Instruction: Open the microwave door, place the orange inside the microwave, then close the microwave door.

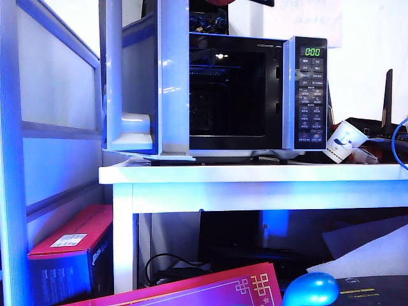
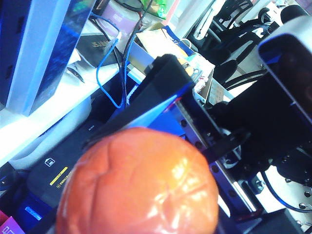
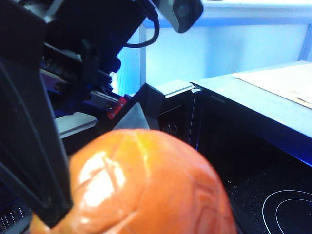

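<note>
Orange (image 2: 139,183) close between fingers of both left gripper (image 3: 138,114) and right gripper (image 3: 141,195) at open microwave (image 1: 306,83) — which one grips it unclear.

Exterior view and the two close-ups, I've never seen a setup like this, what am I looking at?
It is a two-armed robot. The exterior view, from a fixed camera, shows a white table carrying the microwave, its door swung open, and a tipped paper cup. Only a bit of a gripper appears there, at the top edge. The other two pictures come from cameras on each wrist. Both the left gripper and the right gripper have the orange close between their fingers; which one grips it I cannot tell.
</note>
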